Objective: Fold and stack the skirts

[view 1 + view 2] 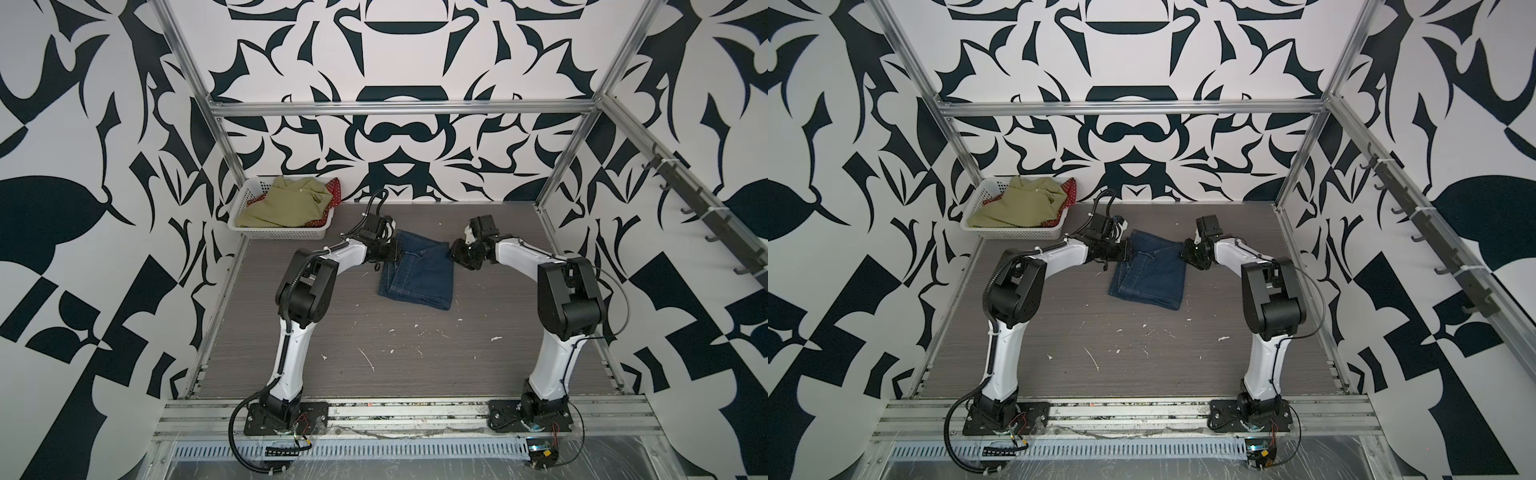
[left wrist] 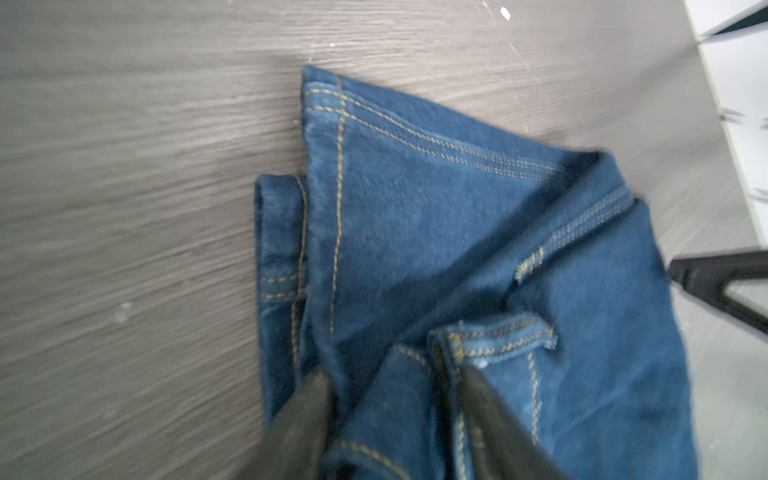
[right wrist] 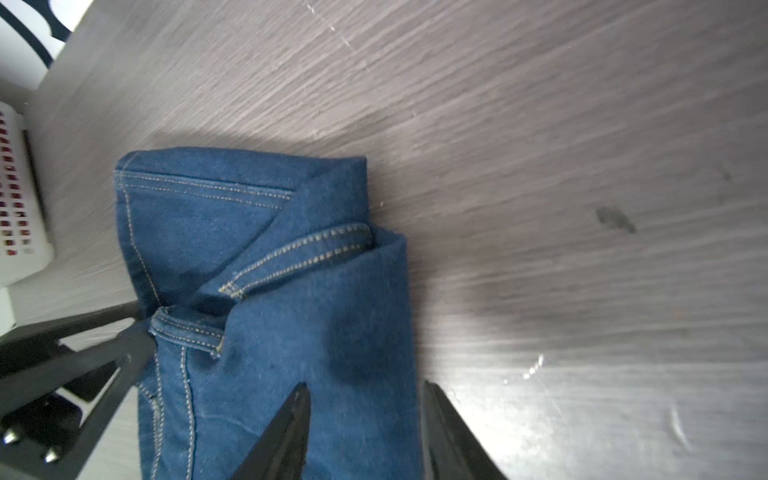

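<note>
1 denim skirt (image 1: 419, 278) folded on table (image 1: 374, 353). Right claw (image 3: 365, 386) open over edge. Left claw (image 2: 392, 374) astride cloth, grip unclear: snagged cloth could drag fold open.

No text, label, brand, number or sign is legible in any view. You will find only abstract shapes, not characters, on the black-and-white patterned wall panels (image 1: 399, 166). The dark blue denim skirt (image 2: 415, 228) shows yellow seam stitching and no readable tag.
</note>
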Controlling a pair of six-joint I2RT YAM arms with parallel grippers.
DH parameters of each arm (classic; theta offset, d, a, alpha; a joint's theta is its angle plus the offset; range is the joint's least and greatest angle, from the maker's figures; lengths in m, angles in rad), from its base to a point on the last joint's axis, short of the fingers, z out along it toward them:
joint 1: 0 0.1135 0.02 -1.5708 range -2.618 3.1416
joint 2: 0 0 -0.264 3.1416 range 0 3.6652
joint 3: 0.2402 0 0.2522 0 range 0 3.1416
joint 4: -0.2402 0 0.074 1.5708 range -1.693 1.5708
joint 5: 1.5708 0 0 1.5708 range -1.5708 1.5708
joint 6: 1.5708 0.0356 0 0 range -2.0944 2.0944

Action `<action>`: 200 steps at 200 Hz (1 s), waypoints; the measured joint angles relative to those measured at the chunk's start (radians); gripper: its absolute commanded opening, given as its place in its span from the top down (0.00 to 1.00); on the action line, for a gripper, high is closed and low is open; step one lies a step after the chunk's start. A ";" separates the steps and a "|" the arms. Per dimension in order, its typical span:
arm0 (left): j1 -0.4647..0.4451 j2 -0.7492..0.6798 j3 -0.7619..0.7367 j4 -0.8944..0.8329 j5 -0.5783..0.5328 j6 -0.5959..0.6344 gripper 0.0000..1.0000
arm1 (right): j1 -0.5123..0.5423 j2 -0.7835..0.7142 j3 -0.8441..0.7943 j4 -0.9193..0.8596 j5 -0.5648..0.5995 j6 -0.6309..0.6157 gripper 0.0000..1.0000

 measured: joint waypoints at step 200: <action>0.032 -0.339 -0.358 0.083 -0.095 -0.157 0.49 | 0.036 0.034 0.028 -0.023 -0.030 -0.073 0.86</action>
